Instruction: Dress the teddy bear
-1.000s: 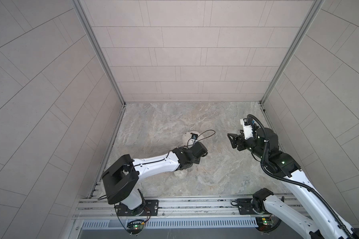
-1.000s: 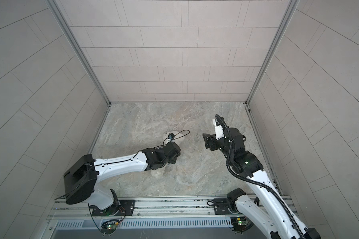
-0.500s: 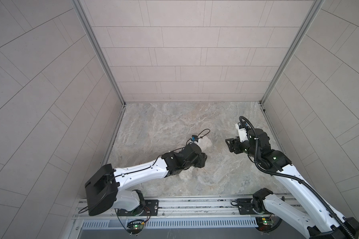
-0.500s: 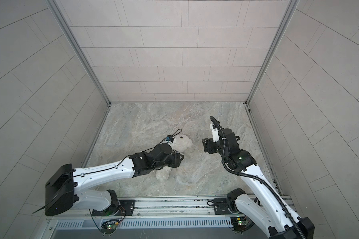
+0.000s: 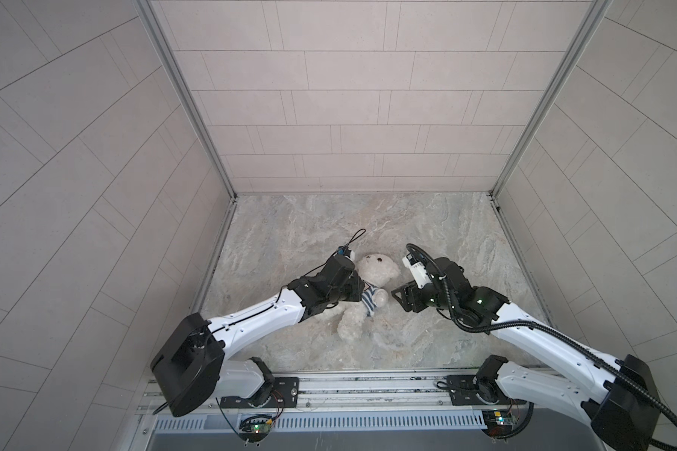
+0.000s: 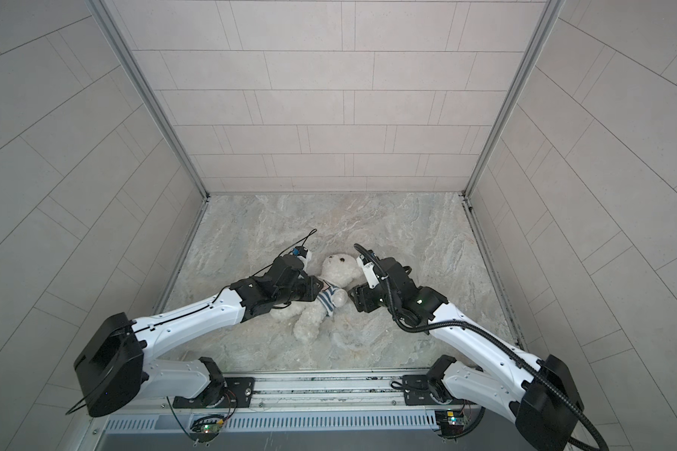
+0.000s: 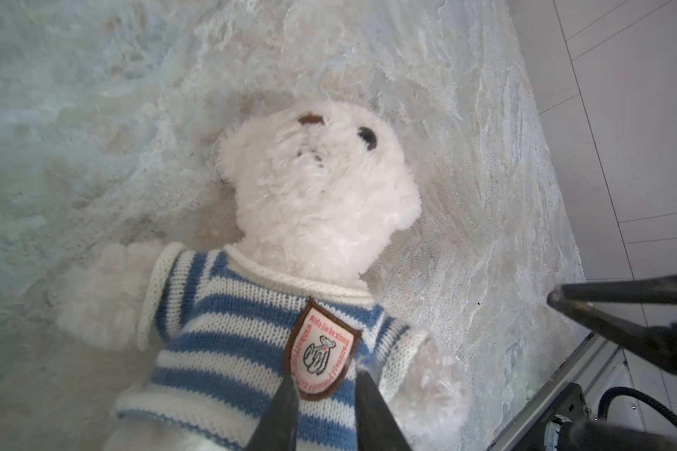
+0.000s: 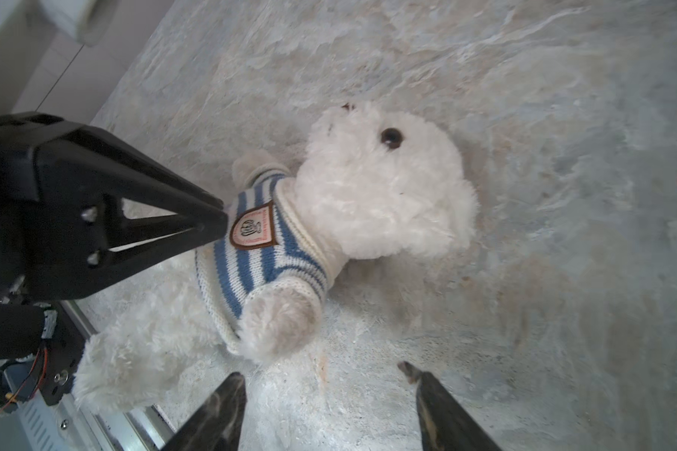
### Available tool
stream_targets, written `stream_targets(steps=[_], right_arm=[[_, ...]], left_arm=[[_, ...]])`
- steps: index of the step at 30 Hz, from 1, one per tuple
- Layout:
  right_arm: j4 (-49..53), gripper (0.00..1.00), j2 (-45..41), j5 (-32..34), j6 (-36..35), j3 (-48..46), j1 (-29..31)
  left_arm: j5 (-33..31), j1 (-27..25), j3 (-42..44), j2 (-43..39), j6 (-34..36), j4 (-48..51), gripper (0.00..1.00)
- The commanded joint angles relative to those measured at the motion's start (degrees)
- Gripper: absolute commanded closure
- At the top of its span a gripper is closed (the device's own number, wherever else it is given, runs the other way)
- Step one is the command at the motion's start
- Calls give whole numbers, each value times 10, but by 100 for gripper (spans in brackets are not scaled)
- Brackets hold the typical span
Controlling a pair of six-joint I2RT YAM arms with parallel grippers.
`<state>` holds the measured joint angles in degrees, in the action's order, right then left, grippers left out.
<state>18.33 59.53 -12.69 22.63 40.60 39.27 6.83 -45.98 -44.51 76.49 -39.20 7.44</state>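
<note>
Teddy bear (image 5: pixel 374 273) looks fully dressed in its striped shirt (image 5: pixel 368 301); left gripper (image 7: pixel 323 373) narrowed at the badge (image 7: pixel 321 355), grip unclear; right gripper (image 8: pixel 321 371) spread, empty, at three o'clock

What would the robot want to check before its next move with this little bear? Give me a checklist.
1. Neck of the striped shirt sits below the head of the teddy bear: ok.
2. Both arms out of the sleeves: ok.
3. The left gripper is free of the shirt: cannot tell; its tips sit close together at the badge.
4. The right gripper is open, nothing between its fingers: ok.
5. Bear lying face up on the table: ok.
</note>
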Motion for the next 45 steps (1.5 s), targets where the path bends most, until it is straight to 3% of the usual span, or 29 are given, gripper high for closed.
stream_targets(steps=[1,12,28,38,45], right_arm=[[-21,30,18,24,17,9,21],[-72,29,81,12,43,-4,44],[-82,34,83,42,77,-93,52],[-111,56,120,24,94,-96,55],[-83,87,150,4,79,-71,55]], left_arm=[[23,1,26,11,-12,-30,76],[15,-38,79,16,-57,-77,80],[9,-58,75,35,-65,-88,81],[7,-58,80,26,-69,-86,82],[-16,-58,102,-10,-57,-63,77]])
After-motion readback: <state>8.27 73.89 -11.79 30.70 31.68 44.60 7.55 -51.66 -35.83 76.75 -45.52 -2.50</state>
